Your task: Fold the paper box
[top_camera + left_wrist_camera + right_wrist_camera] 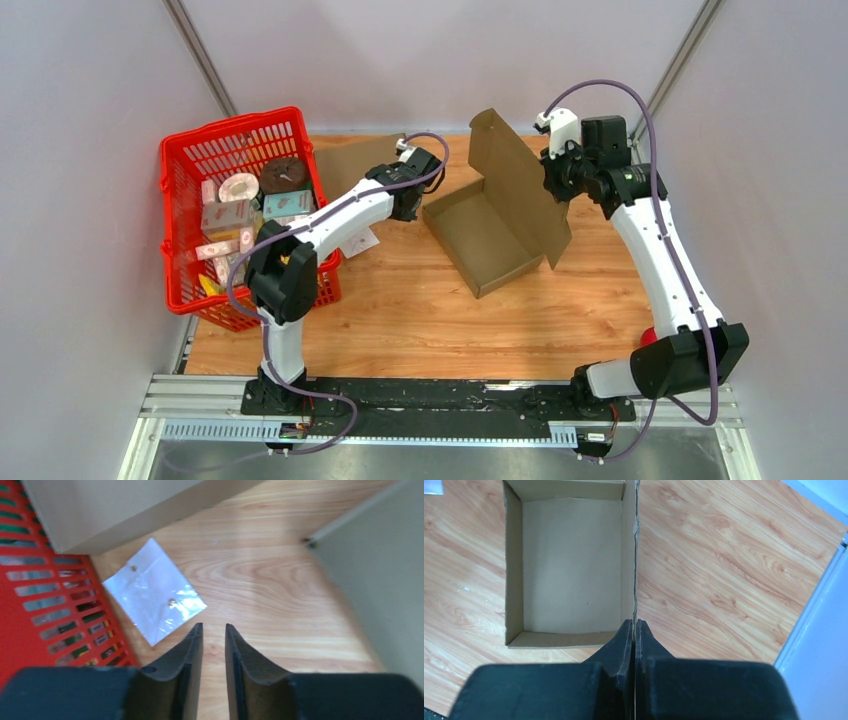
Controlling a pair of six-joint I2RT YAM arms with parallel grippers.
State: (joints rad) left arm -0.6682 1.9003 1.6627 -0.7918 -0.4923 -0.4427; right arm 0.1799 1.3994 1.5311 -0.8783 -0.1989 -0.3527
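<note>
Paper box (485, 240) sits open near the middle of the table (420, 320), its tray running lengthwise from about 11 o'clock to 5 o'clock in the top view. The lid (515, 180) stands nearly upright along the long side that faces 2 o'clock. The right gripper (552, 182) is clenched on that lid. Its wrist view shows the thin cardboard edge pinched between the closed fingers (626, 630), with the tray directly below and to the 9 o'clock side of the crease. The hinge line therefore runs straight away from this hand, and to close the lid it would likely have to swing across the tray toward 8 o'clock in the top view. The left gripper (408, 203) hangs just beside the tray's 10 o'clock corner. It is parted a little and grasps nothing. Its wrist view shows bare wood between the fingers (192, 645), a plastic bag (152, 597) lying flat at 11 o'clock from the tips, and the red basket (30, 605) at 9 o'clock. From this free hand the box lies toward 4 o'clock. It is the nearer arm to the tray's short wall, so it seems better placed to steady that end or tuck a flap while the right arm brings the lid over.
</note>
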